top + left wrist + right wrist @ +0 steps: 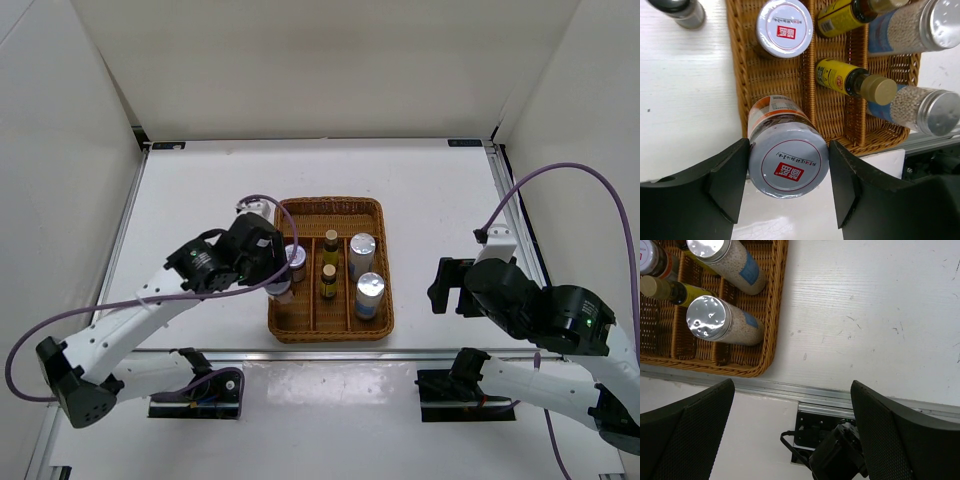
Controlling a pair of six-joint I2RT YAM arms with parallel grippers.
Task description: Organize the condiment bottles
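White table (pixel 430 200) inside plain white walls (pixel 330 60); brown wicker tray (pixel 330 205) with three lengthwise compartments sits at centre. Left gripper (pixel 788 147) is clamped on near jar (pixel 788 170), one finger pressed to each side, at the 6 o'clock end of the tray's 9 o'clock compartment. The jar's base hangs clear of the wicker. Far jar (pixel 784 27), with the same silver lid and red mark, stands upright toward 12 o'clock in that compartment, apart from the gripped one. Middle compartment holds near amber-yellow bottle (pixel 847 77) and far amber-yellow bottle (pixel 842 17), in line. The 3 o'clock compartment holds near white cylinder (pixel 920 105) and far white cylinder (pixel 905 30), silver caps up. Small dark bottle (pixel 682 12) stands on the table outside the tray, at about 10 o'clock from it. Right gripper (pixel 792 386) hangs over the table's near edge at 3 o'clock of the tray, fingers wide apart, nothing between them.
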